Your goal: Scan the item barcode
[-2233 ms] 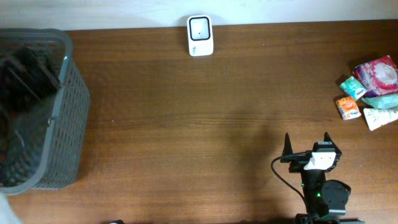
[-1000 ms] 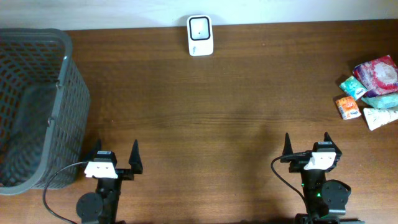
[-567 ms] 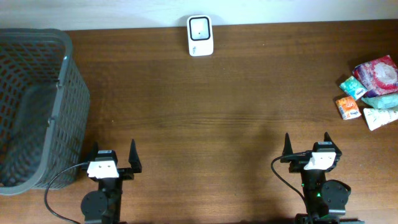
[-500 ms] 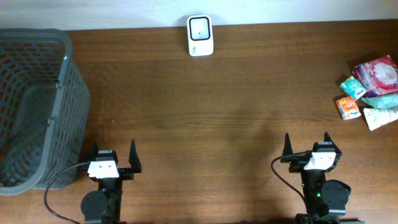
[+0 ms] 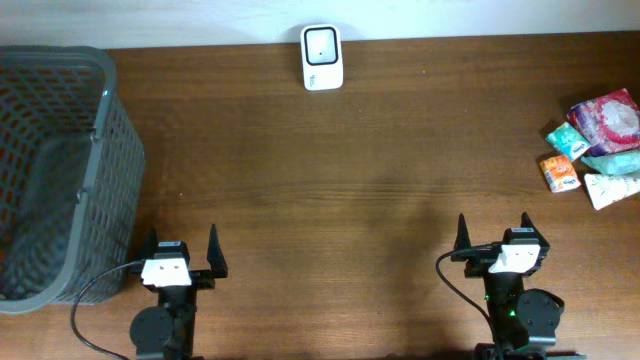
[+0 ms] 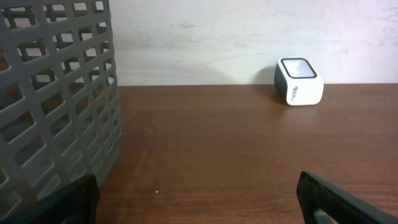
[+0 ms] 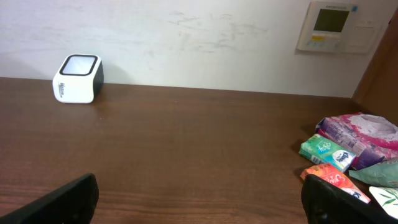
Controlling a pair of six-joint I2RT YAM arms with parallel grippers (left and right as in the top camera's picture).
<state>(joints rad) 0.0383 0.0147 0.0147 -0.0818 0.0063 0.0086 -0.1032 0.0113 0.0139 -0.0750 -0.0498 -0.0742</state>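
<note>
The white barcode scanner (image 5: 322, 57) stands at the table's far edge, also seen in the left wrist view (image 6: 299, 81) and the right wrist view (image 7: 78, 78). The items lie in a small pile at the right edge: a pink packet (image 5: 605, 118), a teal one (image 5: 567, 140) and an orange one (image 5: 560, 172). No barcode shows on them. My left gripper (image 5: 183, 245) rests at the front left, open and empty. My right gripper (image 5: 494, 235) sits at the front right, open and empty, well short of the pile (image 7: 348, 149).
A tall grey mesh basket (image 5: 60, 170) fills the left end of the table, close beside the left arm (image 6: 56, 93). A white-green packet (image 5: 612, 188) lies at the near side of the pile. A wall thermostat (image 7: 336, 25) hangs behind the table.
The left arm has come out of the basket and settled at the front left edge of the table. The right arm and the items have not moved.
</note>
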